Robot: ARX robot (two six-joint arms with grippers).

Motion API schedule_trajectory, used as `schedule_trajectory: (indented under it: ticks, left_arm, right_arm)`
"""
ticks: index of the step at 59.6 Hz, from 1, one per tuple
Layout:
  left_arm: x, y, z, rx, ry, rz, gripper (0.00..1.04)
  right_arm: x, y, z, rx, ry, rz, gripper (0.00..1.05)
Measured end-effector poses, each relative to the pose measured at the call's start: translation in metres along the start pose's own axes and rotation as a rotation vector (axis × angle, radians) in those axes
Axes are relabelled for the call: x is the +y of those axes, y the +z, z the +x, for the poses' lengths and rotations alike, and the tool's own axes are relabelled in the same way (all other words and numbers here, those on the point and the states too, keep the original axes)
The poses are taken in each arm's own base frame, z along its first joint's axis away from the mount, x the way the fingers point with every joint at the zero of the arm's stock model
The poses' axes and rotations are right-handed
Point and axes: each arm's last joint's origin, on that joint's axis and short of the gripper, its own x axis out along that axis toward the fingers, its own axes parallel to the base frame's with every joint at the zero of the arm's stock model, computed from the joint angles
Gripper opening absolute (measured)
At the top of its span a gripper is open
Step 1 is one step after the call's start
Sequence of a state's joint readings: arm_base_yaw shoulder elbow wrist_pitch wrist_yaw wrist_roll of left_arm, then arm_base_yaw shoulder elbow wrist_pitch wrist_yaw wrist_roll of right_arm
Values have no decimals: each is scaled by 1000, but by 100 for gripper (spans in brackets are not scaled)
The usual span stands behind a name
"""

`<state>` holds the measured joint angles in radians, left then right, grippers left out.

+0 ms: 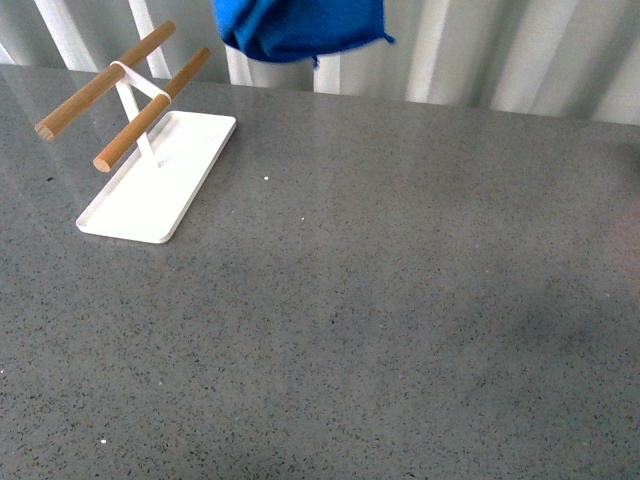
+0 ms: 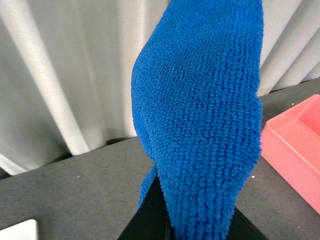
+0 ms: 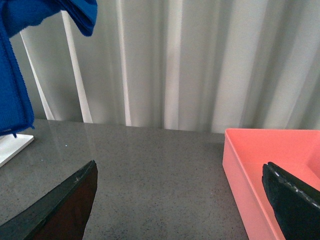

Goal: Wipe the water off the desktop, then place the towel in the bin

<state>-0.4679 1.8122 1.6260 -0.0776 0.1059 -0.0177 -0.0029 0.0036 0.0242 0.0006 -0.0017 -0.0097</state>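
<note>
The blue towel (image 1: 300, 28) hangs high above the far edge of the speckled grey desktop (image 1: 380, 300), only its lower part showing in the front view. My left gripper (image 2: 172, 227) is shut on the towel (image 2: 205, 115), which drapes over its dark fingers and takes up the middle of the left wrist view. The pink bin (image 3: 272, 165) stands on the desktop to the right; a corner of the bin (image 2: 295, 142) also shows past the towel. My right gripper (image 3: 182, 195) is open and empty, low over the desktop beside the bin, with the towel (image 3: 15, 65) hanging off to its side.
A white tray (image 1: 160, 180) with a two-bar wooden rack (image 1: 120, 90) stands at the far left of the desktop. Pale pleated curtains (image 1: 500, 50) close off the back edge. No water is visible on the speckled surface.
</note>
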Motion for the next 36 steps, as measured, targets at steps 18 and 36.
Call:
schedule_trajectory:
  ticks: [18, 36]
  left_arm:
    - [-38, -24, 21, -4, -75, -126, 6]
    - [-47, -38, 35, 28, -111, -150, 6]
  right_arm:
    - [0, -2, 0, 84, 91, -103, 98]
    - [-24, 28, 16, 60, 192, -445, 98]
